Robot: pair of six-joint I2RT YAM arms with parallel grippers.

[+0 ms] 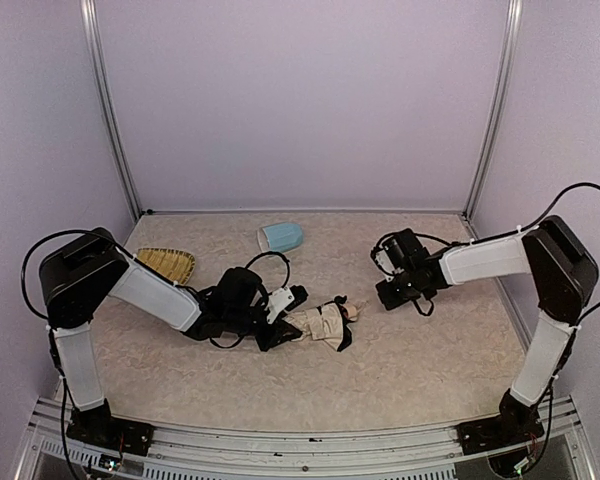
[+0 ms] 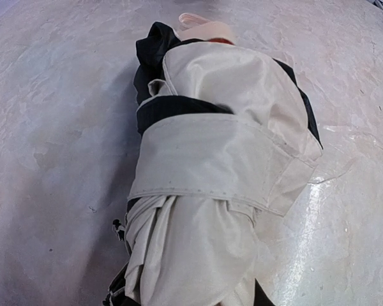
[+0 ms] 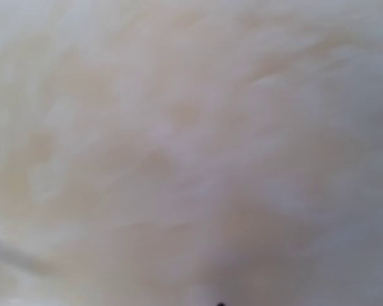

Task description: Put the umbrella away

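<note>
The umbrella (image 1: 325,323) lies folded on the table in the middle, cream fabric with black lining showing. In the left wrist view the umbrella (image 2: 217,172) runs down the middle of the frame, and its beige strap (image 2: 210,159) is wrapped round the bundle. The small beige handle (image 2: 207,29) is at the far end. My left gripper (image 1: 283,316) lies low at the umbrella's left end, its jaws spread to either side of the fabric; its fingertips just show at the bottom edge of the wrist view. My right gripper (image 1: 388,292) points down at the table to the right of the umbrella, apart from it. Its wrist view is only a blurred table surface.
A light-blue mug (image 1: 280,237) lies on its side at the back centre. A woven yellow straw tray (image 1: 167,264) sits at the back left, behind my left arm. Purple walls with metal posts close the back and sides.
</note>
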